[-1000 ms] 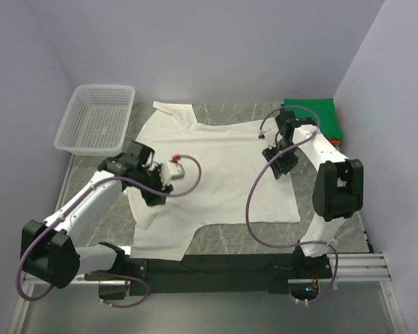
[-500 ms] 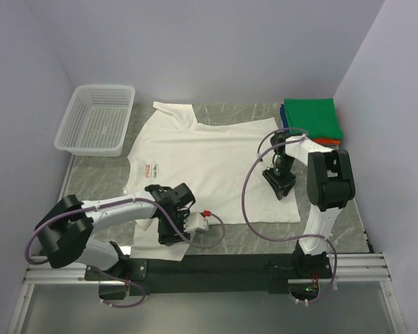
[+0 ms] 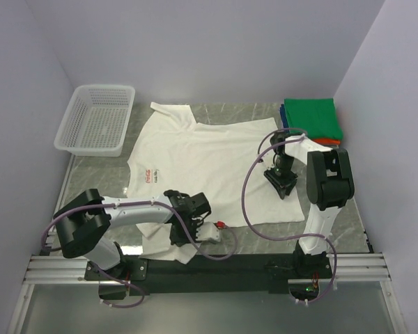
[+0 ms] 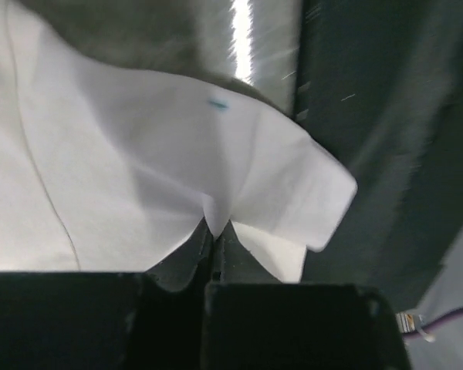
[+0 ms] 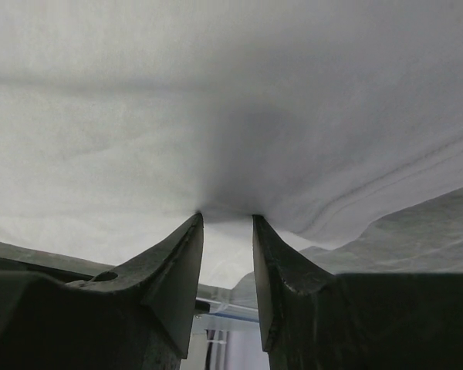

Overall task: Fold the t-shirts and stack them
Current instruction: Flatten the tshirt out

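Left hand (image 4: 216,231) is clamped tight, pinching just a small peak of the white t-shirt (image 3: 209,156) at its near flap, right beside the black rail (image 3: 216,266) on the desk's (image 3: 90,177) front edge. Over on the other side, the right hand (image 5: 225,223) presses down on the cloth near the shirt's right-hand edge with its jaws apart, only a slight pucker of fabric between the tips, so nothing looks properly caught there yet. That's the worry: one side is gripped and the other isn't, and a lift now could drag the shirt askew across the desk and leave a crooked fold. The left pinch is thin too, so the fabric could slip out under tension, and the purple cable (image 3: 226,245) lying beside that flap could snag it. The shirt itself lies spread flat mid-desk, logo side up. The folded tees (image 3: 310,117) wait at the far right corner, green on top, with blue and orange edges peeking out below. The white mesh basket (image 3: 97,118) sits at the far left, clear of the shirt, and no garment shows inside it.
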`<state>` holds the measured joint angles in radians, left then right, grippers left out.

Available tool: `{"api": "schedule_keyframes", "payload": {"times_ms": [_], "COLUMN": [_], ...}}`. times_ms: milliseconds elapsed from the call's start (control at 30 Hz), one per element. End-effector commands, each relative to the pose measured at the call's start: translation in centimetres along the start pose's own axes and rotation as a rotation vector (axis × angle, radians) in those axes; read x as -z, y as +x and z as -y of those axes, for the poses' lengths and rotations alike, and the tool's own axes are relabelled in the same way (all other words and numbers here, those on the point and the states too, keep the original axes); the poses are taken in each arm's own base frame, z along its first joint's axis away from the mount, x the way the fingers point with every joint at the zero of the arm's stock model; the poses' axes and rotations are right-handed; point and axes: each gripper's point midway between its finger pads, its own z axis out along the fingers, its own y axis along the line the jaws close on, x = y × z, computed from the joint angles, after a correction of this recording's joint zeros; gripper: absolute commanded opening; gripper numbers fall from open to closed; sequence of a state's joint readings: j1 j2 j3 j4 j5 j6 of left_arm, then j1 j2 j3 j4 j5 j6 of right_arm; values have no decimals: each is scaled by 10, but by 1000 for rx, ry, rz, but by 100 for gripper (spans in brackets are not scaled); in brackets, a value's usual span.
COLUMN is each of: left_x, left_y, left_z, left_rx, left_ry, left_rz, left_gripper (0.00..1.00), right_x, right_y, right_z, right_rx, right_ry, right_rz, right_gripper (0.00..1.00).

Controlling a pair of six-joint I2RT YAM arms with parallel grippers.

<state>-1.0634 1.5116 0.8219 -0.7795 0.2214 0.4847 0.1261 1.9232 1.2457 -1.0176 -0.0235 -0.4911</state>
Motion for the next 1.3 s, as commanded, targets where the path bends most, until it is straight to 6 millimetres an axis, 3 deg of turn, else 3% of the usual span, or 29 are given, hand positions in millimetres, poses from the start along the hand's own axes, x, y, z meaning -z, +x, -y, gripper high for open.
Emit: {"api": "schedule_keyframes", "payload": {"times_ms": [0,100,267,333,367,400,533,633,667,733,767,833,867,967,1133,1267], "left_x": [14,24,36,40,42,43,67,91,99,108,114,115,119,115,93,82], "left_y": [-37,-48,-59,-60,-62,-62,-75,-76,-68,-57,-42,-24,-7,28,71,98], "left_z": [39,61,75,84,86,87,77,37,9,-26,-63,-96,-132,-179,-212,-220], "left_rx": [-42,-69,-107,-112,-123,-129,-138,-15,77,159,244,333,398,515,656,718], "left_ry": [204,307,383,443,452,451,370,304,258,187,89,2,-117,-239,-255,-281], "left_rz": [95,112,134,129,134,140,268,368,402,437,461,471,483,470,409,369], "left_gripper": [1,1,1,11,33,39,46,44,44,42,42,42,42,42,42,42], "right_x": [1,1,-4,-6,-9,-10,-13,-6,-3,7,17,28,38,44,19,-7], "right_y": [-7,1,29,38,44,47,63,71,69,62,48,35,21,-1,-9,10], "right_z": [13,9,3,2,0,-1,-4,-5,-3,1,7,7,14,17,16,11], "right_rx": [21,38,79,91,103,107,140,181,189,176,161,124,102,71,43,48], "right_ry": [30,17,23,23,18,16,9,8,13,34,48,19,48,36,-5,-15], "right_rz": [14,-11,-77,-102,-119,-127,-173,-181,-167,-127,-76,-11,40,109,68,-11], "right_gripper": [40,39,39,39,39,39,39,38,38,38,38,38,38,38,38,37]}}
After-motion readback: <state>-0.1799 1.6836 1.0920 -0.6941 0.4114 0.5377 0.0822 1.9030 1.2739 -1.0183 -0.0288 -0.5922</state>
